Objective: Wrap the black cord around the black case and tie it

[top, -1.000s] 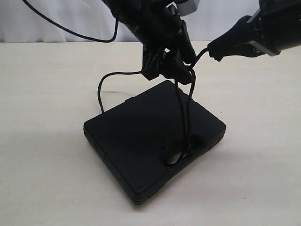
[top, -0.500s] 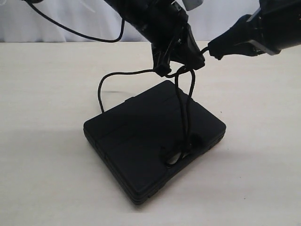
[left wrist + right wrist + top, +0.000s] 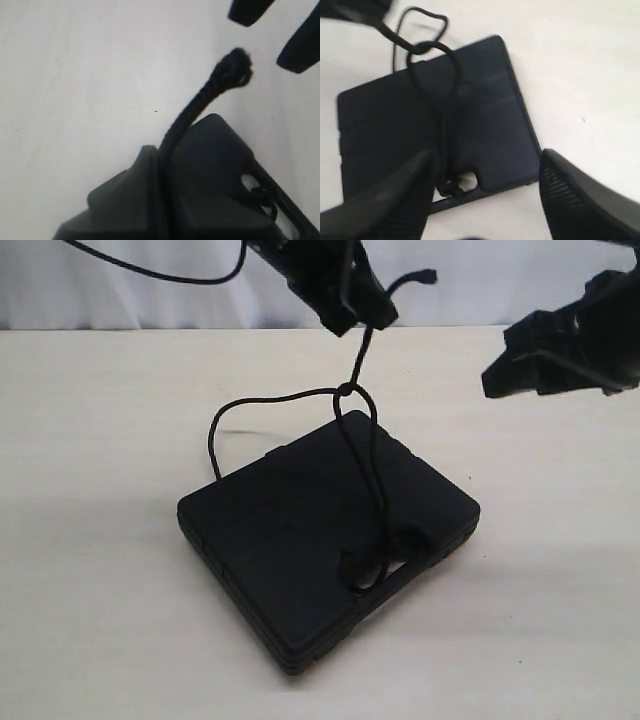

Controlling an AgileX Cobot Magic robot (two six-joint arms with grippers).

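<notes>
Left gripper (image 3: 362,310), upper middle of the exterior frame: jaws pressed together on a thin, braided black cord (image 3: 378,490). The pinch sits a little short of the frayed end (image 3: 428,276), which pokes up and to the right beyond the fingers. Right gripper (image 3: 486,165), right edge of the exterior frame: jaws standing apart, nothing between them, well clear of the cord. Cord, from the pinch downward: one taut strand to a small knot (image 3: 345,390) hanging above the far edge of a flat rectangular black plastic case (image 3: 290,540) with ribbed edges, lying flat at centre frame. From the knot one strand curves left and drops to the pale cream table (image 3: 100,460) behind the case. A pair of strands crosses the lid to the moulded handle slot (image 3: 385,565), lower right of the lid, and bunches there. Handling, judged: cord light and limp, with a woven surface likely to hold friction well, slack wherever untensioned. Case rigid, smooth, probably light enough to slide or tip under a hard pull. Best holds: the free tail just past the pinch, or either strand close beside the knot.
</notes>
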